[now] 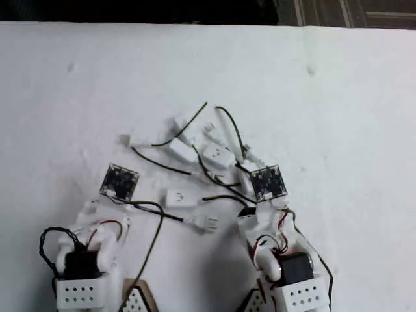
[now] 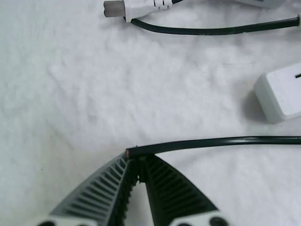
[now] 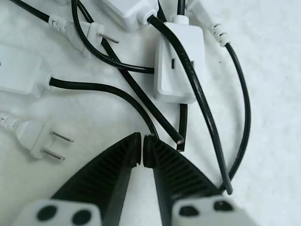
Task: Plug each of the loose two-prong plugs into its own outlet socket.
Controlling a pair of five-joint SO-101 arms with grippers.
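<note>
Where the plugs [image 3: 87, 34] lie: heaped with the sockets [image 1: 218, 156] in one tangle of cords [image 1: 162, 166] at the middle of the surface [image 1: 351, 84]; I see none seated.
Near plug [image 1: 208, 224]: loose on the side of the tangle facing the near edge, between the arms but closer to the right arm [image 1: 292, 266]; both prongs are bare.
Axis: the near plug lies crosswise, with its cord trailing toward the left arm [image 1: 81, 266] and its prongs aimed at the right arm's side. That puts it side-on, to the left of the right jaws.
Right gripper [image 3: 142, 150]: jaws closed on nothing, tips low over the surface, with one of the cords ending just beside them.
Left gripper [image 2: 137, 172]: jaws closed and empty; a cut cord end [image 2: 128, 152] lies at the tips, touching or just off them, I cannot tell which.
Near socket [image 1: 182, 198]: flat, just beyond the near plug toward the middle.
Left plug [image 2: 126, 8]: at the tangle's left fringe, well beyond the left jaws.
My read: the right arm is better placed. I would open it, swing left and turn the wrist so the jaws close across the plug's body, clear of the prongs.
Risk: crossing cords may drag neighbours along.
</note>
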